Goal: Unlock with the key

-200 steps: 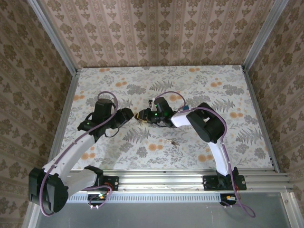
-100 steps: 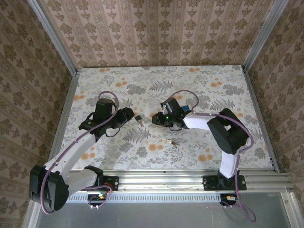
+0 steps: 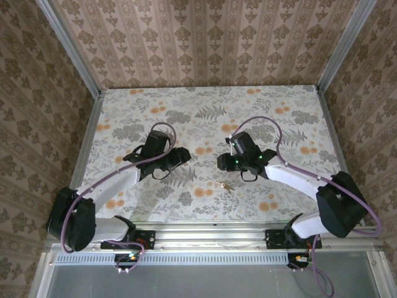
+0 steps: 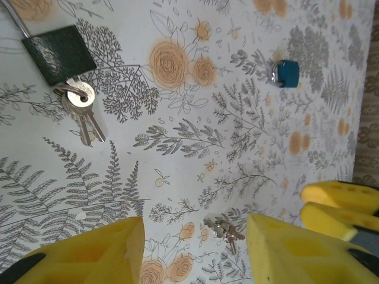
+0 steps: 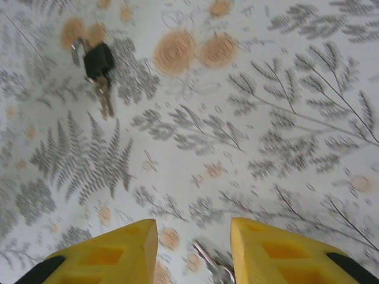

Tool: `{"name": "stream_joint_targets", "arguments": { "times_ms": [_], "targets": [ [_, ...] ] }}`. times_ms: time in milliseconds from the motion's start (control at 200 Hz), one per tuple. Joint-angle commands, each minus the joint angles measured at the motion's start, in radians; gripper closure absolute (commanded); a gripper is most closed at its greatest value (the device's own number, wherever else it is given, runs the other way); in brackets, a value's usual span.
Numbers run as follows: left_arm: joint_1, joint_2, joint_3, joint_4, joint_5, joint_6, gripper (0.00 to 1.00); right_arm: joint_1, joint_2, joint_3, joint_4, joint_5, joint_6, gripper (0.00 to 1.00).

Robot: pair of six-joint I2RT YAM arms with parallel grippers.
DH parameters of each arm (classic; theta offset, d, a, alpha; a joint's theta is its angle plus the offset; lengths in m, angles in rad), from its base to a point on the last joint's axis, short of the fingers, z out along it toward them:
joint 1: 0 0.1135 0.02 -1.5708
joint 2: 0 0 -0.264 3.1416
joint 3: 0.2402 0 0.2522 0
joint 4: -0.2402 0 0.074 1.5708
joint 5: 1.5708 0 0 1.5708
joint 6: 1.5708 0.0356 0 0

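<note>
My left claw [image 4: 195, 251] hangs over the table [image 4: 177, 148] with its jaws apart, gripping nothing. A loose key bunch [image 4: 225, 228] lies between its fingers. The right claw [image 5: 192, 251] is likewise parted and empty. The padlock [image 4: 59, 53] lies flat toward 10 o'clock from the left claw, with 2 keys [image 4: 83, 112] ringed at its base. Nothing steadies it, so I judge 1 claw must pin it while the other turns a key.

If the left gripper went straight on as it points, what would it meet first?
Likely the small loose bunch of silver keys lying ahead, between the left gripper's open fingers; depth is unclear.
</note>
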Motion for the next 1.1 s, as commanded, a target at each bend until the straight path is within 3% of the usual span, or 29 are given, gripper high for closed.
{"name": "stream_joint_targets", "arguments": {
  "times_ms": [0,325,1095],
  "targets": [
    [-0.017,0.025,0.047,0.045,0.017,-0.006,0.41,0.027,-0.044,-0.041,-0.119,0.046,-0.063,0.63],
    [-0.033,0.056,0.052,0.057,0.025,-0.01,0.41,0.122,0.043,-0.084,-0.094,0.097,-0.072,0.63],
    [-0.034,0.066,0.045,0.069,0.028,-0.016,0.42,0.223,0.21,-0.028,-0.082,0.274,-0.081,0.71]
  ]
}}
